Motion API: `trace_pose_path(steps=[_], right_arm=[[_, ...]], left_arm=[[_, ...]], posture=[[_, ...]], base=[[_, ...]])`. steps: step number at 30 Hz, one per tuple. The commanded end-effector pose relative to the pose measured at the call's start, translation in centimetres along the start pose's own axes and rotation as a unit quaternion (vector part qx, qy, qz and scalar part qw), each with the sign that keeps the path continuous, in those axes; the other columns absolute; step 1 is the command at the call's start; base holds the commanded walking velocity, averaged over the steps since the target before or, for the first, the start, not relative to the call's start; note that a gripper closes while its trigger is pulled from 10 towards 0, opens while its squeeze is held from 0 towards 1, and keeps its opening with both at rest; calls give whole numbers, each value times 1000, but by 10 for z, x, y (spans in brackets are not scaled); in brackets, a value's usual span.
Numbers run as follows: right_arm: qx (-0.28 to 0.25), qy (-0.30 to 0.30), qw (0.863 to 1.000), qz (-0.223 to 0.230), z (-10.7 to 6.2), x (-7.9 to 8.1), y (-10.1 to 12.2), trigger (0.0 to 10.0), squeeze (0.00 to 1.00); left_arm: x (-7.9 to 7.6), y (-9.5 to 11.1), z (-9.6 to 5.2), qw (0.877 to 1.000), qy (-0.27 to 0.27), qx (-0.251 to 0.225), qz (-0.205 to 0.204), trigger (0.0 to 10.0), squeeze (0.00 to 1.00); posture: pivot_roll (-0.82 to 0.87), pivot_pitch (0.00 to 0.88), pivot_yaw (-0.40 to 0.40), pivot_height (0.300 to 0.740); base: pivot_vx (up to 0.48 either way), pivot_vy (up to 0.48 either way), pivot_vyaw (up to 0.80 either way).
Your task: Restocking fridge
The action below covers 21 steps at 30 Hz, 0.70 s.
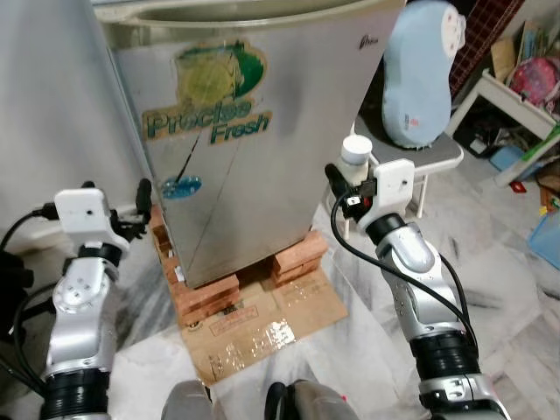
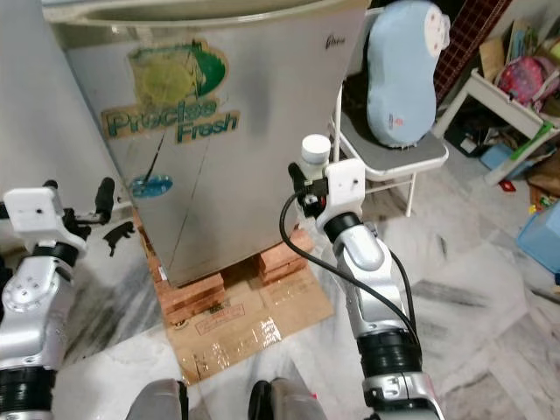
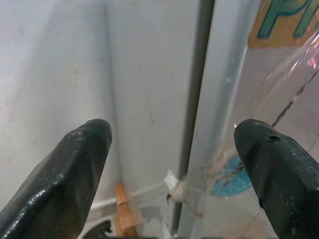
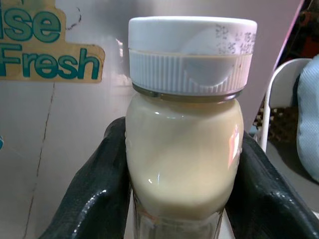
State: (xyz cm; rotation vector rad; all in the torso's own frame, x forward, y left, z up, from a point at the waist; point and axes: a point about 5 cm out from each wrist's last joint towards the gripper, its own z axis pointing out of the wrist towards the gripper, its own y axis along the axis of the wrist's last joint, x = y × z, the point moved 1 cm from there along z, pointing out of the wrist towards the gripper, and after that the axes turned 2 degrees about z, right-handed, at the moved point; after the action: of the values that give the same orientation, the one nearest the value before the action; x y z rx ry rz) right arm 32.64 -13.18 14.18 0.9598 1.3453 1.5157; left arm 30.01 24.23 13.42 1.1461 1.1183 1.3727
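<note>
A silver fridge [image 1: 254, 131] with a green-and-yellow "Precise Fresh" sticker [image 1: 210, 92] stands shut on stacked bricks [image 1: 297, 255] atop flattened cardboard [image 1: 262, 328], on a marble floor [image 1: 507, 297]. The right end effector [image 4: 179, 164] is raised in front of the door's right edge, both black fingers [image 4: 92, 199] clamped on a bottle [image 4: 183, 144] of pale, creamy liquid w/ a white ribbed cap [image 4: 192, 55] (printed code on the cap too blurred to read). The bottle is upright, near the door's right edge, about level with the sticker's lower part. The left end effector [image 3: 174, 164] sits at the fridge's left side, fingers spread wide apart and holding nothing, aimed at the dark seam betw. the door and the fridge body [image 1: 52, 105]. To the fridge's right, a white chair [image 1: 429, 162] carries a light-blue cushion [image 1: 422, 70]; farther right, a white shelf unit [image 1: 516, 87] w/ clutter, incl. a pink bag [image 1: 535, 80].
</note>
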Motion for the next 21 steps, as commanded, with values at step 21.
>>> trace_pose_path(steps=[21], right_arm=[[-28,-12,999,-21,-5,-3,20,10000,0]], left_arm=[[-22,-19,41,987,-151,59,-17,10000,0]], posture=[[30,173,-93,740]], base=[[0,0,0]])
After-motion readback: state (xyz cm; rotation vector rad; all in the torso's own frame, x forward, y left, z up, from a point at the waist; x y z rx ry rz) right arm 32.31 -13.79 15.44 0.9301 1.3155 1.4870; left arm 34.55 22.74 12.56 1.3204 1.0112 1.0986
